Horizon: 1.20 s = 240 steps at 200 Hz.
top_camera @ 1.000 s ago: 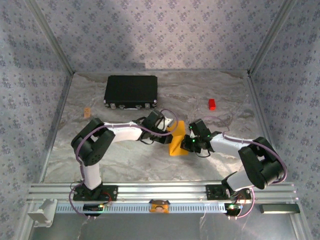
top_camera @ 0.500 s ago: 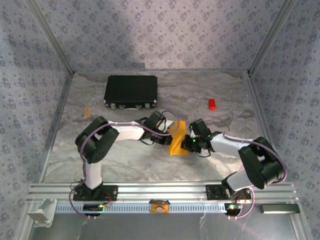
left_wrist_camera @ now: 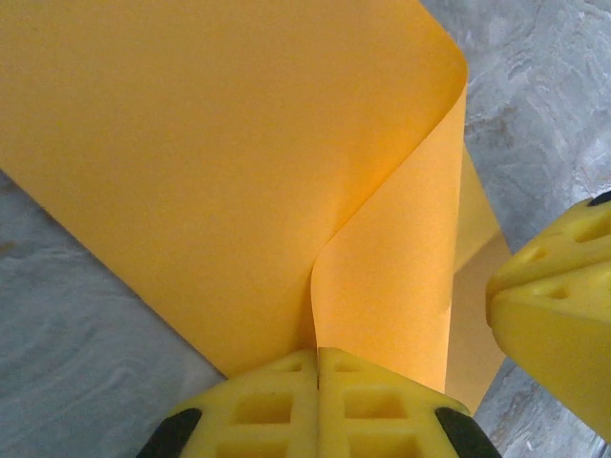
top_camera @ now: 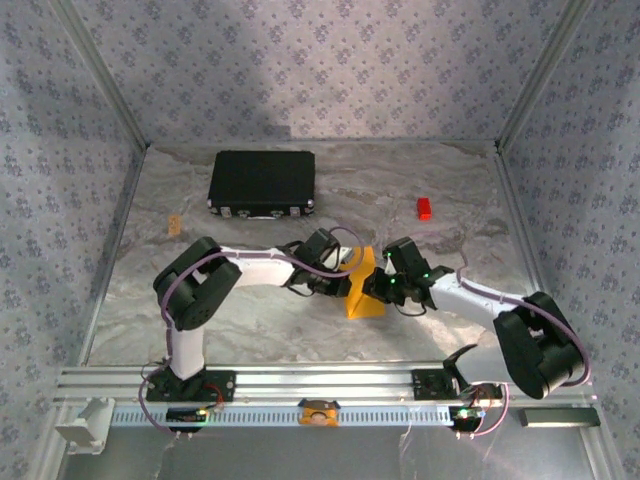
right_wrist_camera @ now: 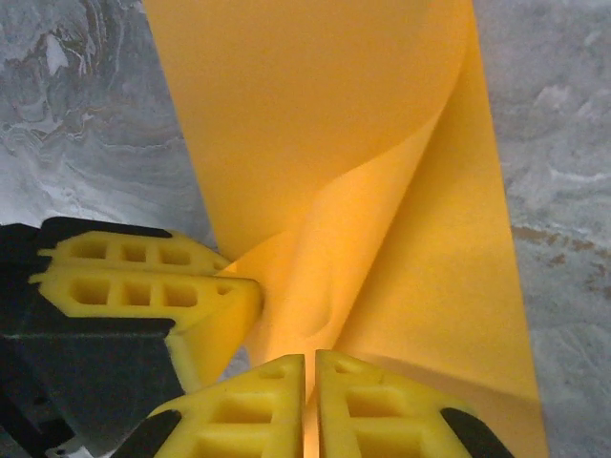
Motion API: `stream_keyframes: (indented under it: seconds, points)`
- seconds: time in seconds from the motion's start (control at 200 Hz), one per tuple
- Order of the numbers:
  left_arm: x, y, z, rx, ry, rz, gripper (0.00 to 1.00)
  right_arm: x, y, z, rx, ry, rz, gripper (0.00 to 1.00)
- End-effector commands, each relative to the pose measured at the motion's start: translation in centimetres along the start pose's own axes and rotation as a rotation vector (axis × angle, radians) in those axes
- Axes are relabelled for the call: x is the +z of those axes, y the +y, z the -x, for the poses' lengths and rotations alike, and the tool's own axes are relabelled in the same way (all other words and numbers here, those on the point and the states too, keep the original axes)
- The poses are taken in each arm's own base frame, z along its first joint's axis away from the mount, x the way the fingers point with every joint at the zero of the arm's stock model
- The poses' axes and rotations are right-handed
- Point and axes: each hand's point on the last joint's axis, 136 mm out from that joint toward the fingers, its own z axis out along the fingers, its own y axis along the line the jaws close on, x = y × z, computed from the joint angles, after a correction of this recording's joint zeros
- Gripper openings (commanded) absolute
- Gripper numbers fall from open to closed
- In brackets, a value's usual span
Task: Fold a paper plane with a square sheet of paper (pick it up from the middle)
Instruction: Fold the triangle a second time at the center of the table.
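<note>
The square sheet of paper (top_camera: 363,292) is bright orange and stands bent into a loose fold at mid-table, between both grippers. My left gripper (top_camera: 344,272) is shut on one edge of it; in the left wrist view the sheet (left_wrist_camera: 239,143) curls up from the closed left gripper (left_wrist_camera: 317,355). My right gripper (top_camera: 378,287) grips the other side. In the right wrist view a thin slit shows between its fingers, with the sheet (right_wrist_camera: 315,114) running into the right gripper (right_wrist_camera: 310,361). The left fingers (right_wrist_camera: 143,277) sit close by. The paper plane is out of view.
A black case (top_camera: 262,183) lies at the back left and a small red block (top_camera: 424,208) at the back right. A small tan piece (top_camera: 174,224) lies near the left wall. Patterned walls close in three sides, and a metal rail (top_camera: 320,380) runs along the near edge.
The left gripper and the sheet have shifted slightly toward the near edge. The right arm's elbow has swung out to the right. The right jaws have eased apart by a sliver.
</note>
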Motion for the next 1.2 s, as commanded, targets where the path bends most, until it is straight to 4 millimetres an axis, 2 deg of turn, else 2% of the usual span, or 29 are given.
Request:
stream_keyframes:
  seconds: [0.0, 0.26, 0.375, 0.435, 0.49, 0.695, 0.844, 1.194]
  points:
    - [-0.2, 1.8, -1.8, -0.060, 0.043, 0.084, 0.00, 0.1, -0.7, -1.0, 0.051, 0.026, -0.014, 0.09]
    - [-0.8, 1.1, -1.2, -0.049, 0.022, 0.071, 0.00, 1.2, -2.5, -1.9, 0.102, 0.031, -0.032, 0.06]
    - [-1.2, 1.1, -1.0, -0.053, 0.007, 0.080, 0.00, 1.4, -4.4, -2.1, 0.117, 0.035, -0.110, 0.05]
    - [-1.3, 1.0, -1.0, -0.053, 0.003, 0.079, 0.00, 1.4, -4.7, -1.9, 0.109, 0.029, -0.127, 0.05]
    - [-1.5, 0.8, -0.8, -0.052, -0.001, 0.077, 0.00, 1.3, -4.6, -1.8, 0.104, 0.023, -0.120, 0.05]
    - [-1.7, 0.8, -0.6, -0.056, -0.019, 0.083, 0.00, 0.6, -1.7, -0.7, 0.017, 0.006, -0.020, 0.08]
    - [-1.9, 0.0, 0.1, -0.042, -0.032, 0.058, 0.00, 0.8, -0.2, -0.6, 0.014, 0.020, 0.047, 0.09]
    - [-2.8, -0.9, 0.8, -0.007, -0.064, 0.035, 0.00, 1.5, -2.9, -1.2, 0.039, 0.047, -0.060, 0.07]
